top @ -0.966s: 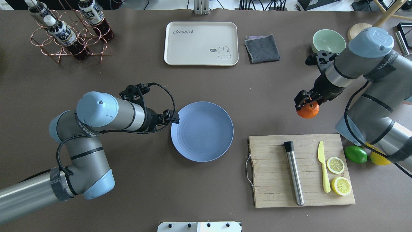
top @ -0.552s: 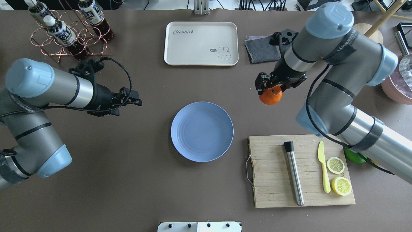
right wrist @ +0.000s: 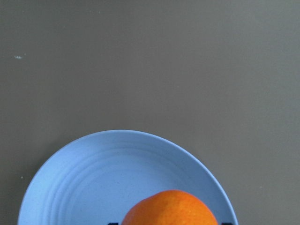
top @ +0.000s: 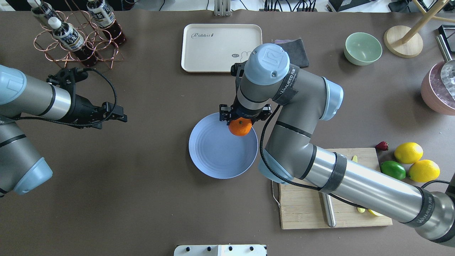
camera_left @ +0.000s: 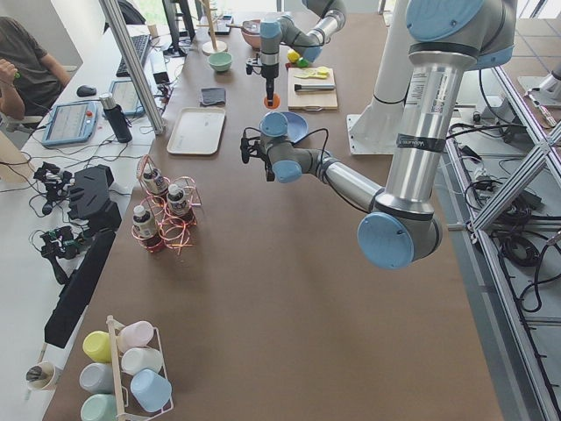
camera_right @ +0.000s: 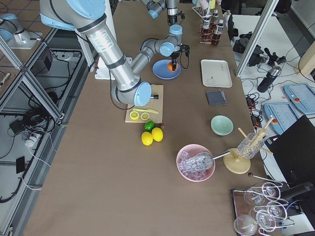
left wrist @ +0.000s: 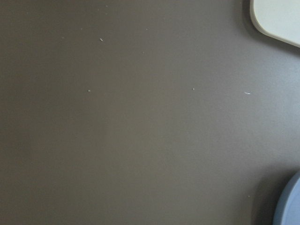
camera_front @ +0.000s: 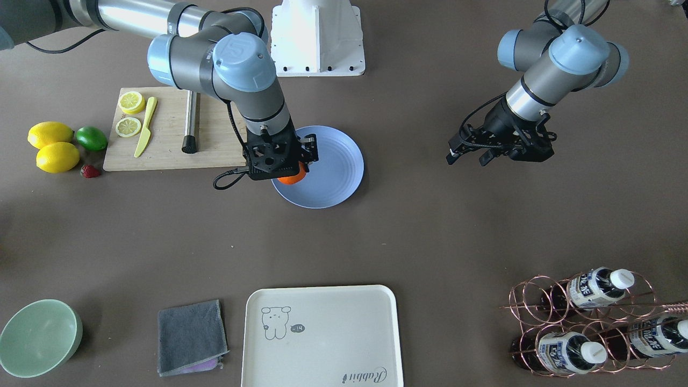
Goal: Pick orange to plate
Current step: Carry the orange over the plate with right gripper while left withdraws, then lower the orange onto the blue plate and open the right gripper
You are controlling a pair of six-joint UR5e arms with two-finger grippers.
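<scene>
Holding 1 orange in the right claw, directly over the plate, near its far-right rim; left claw parted, empty, well aside.

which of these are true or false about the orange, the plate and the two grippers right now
1. The right gripper holds the orange above the plate. True.
2. The left gripper is shut on a lemon. False: the left gripper is open and empty, off to the plate's side.
3. The pale green bowl sits on the cream tray. False: the green bowl stands on the table, apart from the cream tray.
4. A lime lies beside two whole lemons. True.
</scene>
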